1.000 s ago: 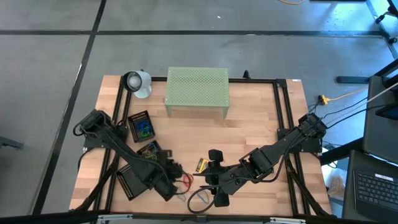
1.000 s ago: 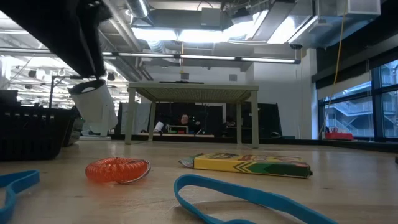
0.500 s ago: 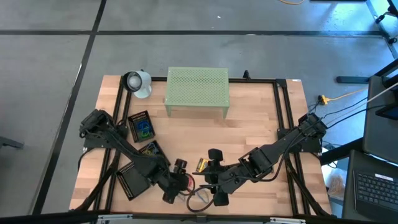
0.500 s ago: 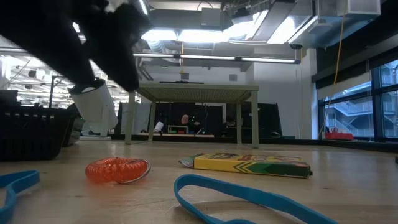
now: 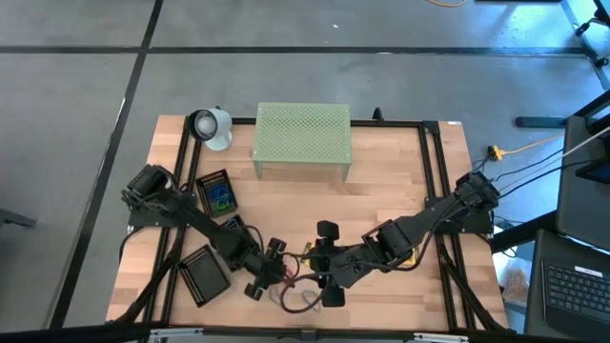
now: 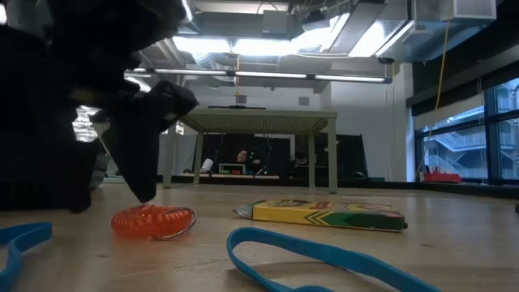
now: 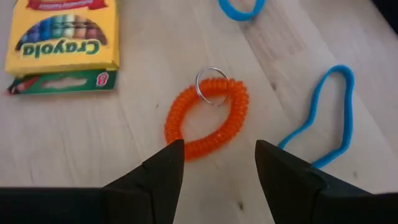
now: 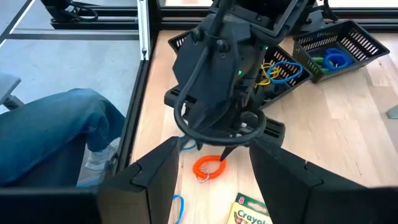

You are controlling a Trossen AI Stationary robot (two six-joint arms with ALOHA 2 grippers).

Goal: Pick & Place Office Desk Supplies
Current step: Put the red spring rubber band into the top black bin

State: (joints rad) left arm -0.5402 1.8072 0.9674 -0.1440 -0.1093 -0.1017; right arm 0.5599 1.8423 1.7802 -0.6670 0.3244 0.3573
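My left gripper [image 7: 214, 163] jaws half open, empty, hovering over orange coil keyring [image 7: 206, 117] flat on table [image 7: 93, 137]. Coil lies just ahead between fingertips, slightly toward left finger. Crayon box [image 7: 63, 43] beyond, aside. Right gripper [image 8: 208, 162] open, near, waiting; left nearer.

The left gripper [image 7: 214, 163] hangs with fingers spread over the orange coil ring [image 7: 207, 118] — bare wood shows between the fingertips, and the way down is clear. Just past the ring on one side lies a crayon box [image 7: 63, 43]; on the other, a long blue band [image 7: 323, 118]. The right gripper [image 5: 327, 276] sits close opposite, fingers apart, crowding that side. Behind the left gripper, mesh trays [image 8: 339, 46] block the way back — beyond both arms the table [image 5: 391, 186] holds a green riser.
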